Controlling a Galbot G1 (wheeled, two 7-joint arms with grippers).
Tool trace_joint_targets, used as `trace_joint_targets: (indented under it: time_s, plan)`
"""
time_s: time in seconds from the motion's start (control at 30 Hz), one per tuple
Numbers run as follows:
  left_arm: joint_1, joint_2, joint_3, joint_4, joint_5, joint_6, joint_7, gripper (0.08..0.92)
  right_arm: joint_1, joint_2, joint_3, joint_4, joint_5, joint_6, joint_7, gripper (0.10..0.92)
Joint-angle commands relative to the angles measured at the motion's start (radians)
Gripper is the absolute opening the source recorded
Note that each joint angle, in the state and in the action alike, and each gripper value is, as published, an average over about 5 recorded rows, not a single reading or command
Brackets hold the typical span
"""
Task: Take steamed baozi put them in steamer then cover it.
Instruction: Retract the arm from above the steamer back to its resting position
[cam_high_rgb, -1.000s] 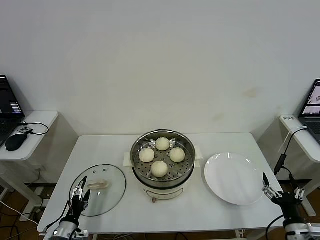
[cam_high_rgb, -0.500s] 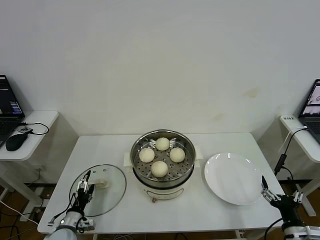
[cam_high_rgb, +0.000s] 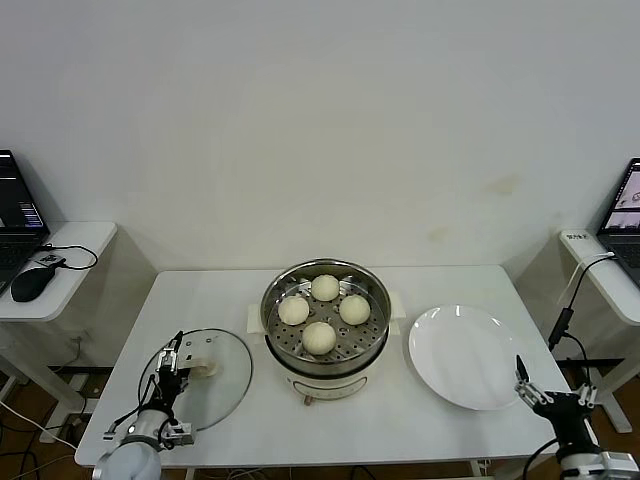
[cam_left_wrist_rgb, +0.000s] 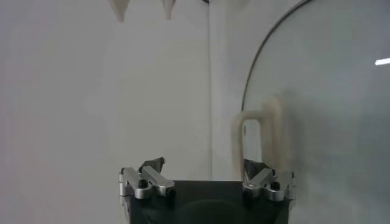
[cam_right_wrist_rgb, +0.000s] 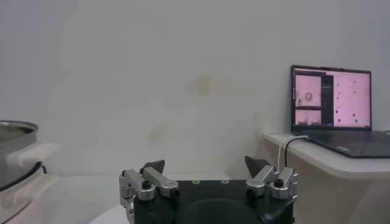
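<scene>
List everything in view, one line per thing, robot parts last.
Cream-white round dough buns: four, on the perforated tray inside the steamer.
Shiny round stainless-steel steamer on a white base: one, table centre, uncovered.
Clear round glass lid with metal rim and cream handle: one, flat on the table, left of the steamer.
Flat round white plate: one, right of the steamer, nothing on it.
White rectangular table: one, under all these.
Open laptops: two, on side desks, far left and far right.
Black computer mouse: one, left side desk.
Left gripper: open, beside the lid's handle.
Right gripper: open, idle by the table's right near corner.
</scene>
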Motion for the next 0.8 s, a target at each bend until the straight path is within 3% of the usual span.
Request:
trace_joint_targets:
  time_s: [0.03, 0.57, 0.8]
  plan:
    - [-0.023, -0.003, 0.002, 0.028, -0.005, 0.001, -0.002, 0.814, 0.001, 0.001, -0.006, -0.007, -0.004, 0.0, -0.002, 0.823]
    - [-0.027, -0.004, -0.012, 0.075, -0.018, -0.019, -0.054, 0.385, 0.004, -0.001, -0.018, -0.011, -0.009, -0.001, -0.006, 0.823]
    - [0.011, 0.027, -0.039, -0.005, -0.044, -0.028, -0.082, 0.187, -0.005, -0.007, -0.034, -0.003, -0.021, 0.001, -0.009, 0.823]
